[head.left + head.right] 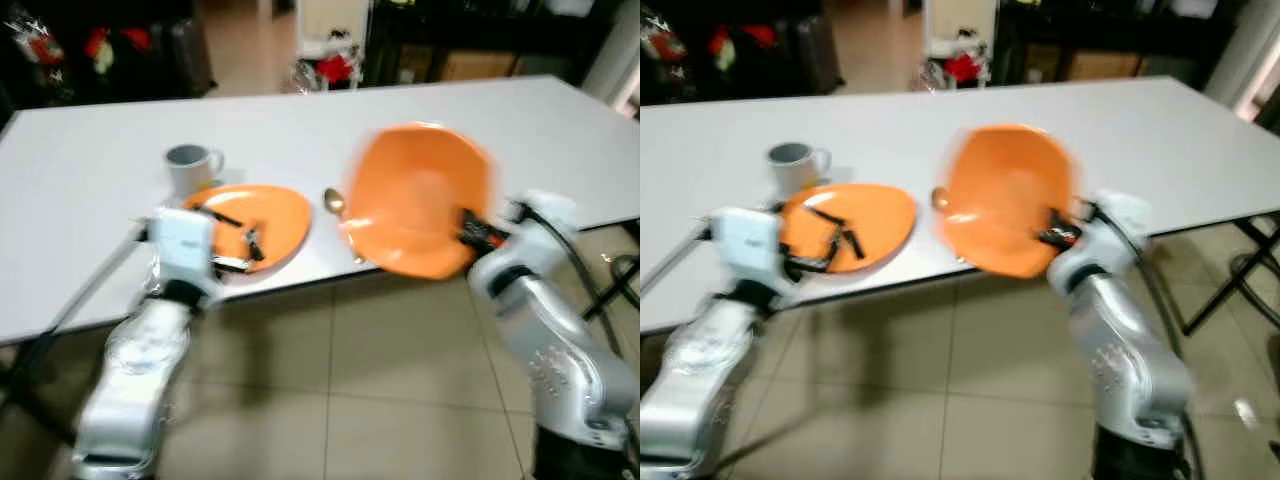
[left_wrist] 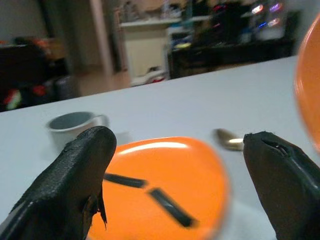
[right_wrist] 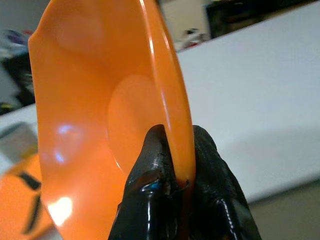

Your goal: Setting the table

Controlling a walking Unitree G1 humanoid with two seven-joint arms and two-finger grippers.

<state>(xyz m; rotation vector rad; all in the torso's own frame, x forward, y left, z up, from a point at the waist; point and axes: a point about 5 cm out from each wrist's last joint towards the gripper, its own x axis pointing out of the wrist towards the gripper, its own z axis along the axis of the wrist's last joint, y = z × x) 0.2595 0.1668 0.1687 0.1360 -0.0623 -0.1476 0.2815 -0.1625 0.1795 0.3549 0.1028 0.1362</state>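
- A long white bench runs across the room, with tiled floor in front of it and dark furniture behind.
- The right end effector is pinched on the rim of an orange plate; in the right wrist view one black finger sits on each side of the edge.
- That held plate is tilted up steeply, its hollow face turned toward the robot, raised over the near edge of the bench. It looks blurred in the head views.
- A second orange plate lies flat on the bench, close to the near edge, to the left of the held one.
- Short dark strips show on the flat plate's surface; I cannot tell what they are.
- The left end effector hangs just at the near side of the flat plate, its two fingers spread wide with nothing between them.
- A grey mug stands upright just behind the flat plate, handle pointing toward the right.
- A gold-coloured spoon rests on the bench between the two plates, just beside the flat plate's right edge.
- The spoon's handle is partly hidden behind the raised plate.
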